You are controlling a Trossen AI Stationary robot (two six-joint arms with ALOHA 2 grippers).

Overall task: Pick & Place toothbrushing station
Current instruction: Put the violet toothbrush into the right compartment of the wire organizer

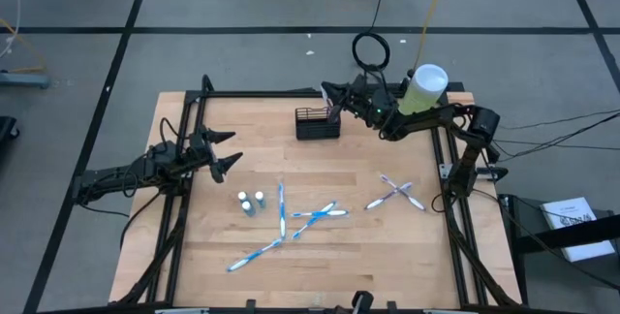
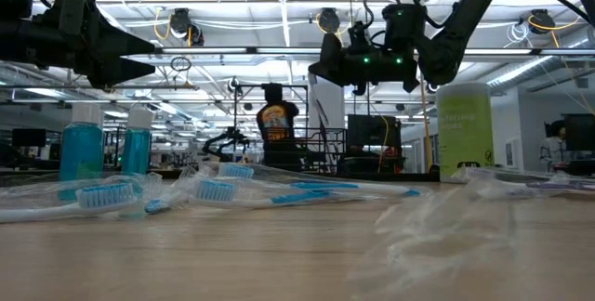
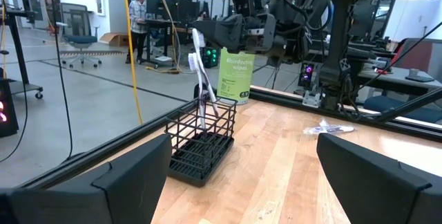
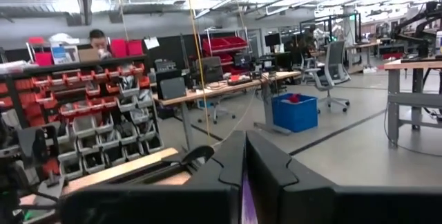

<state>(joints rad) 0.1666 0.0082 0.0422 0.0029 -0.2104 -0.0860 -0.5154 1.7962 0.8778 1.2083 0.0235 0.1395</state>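
Right gripper (image 1: pixel 332 95), fingers pressed together on a toothbrush (image 3: pixel 200 65) standing in the toothbrushing station (image 1: pixel 318 123) directly below it, at the counter's (image 1: pixel 320 256) far edge. Left gripper (image 1: pixel 225 151), spread wide, hovers well apart.
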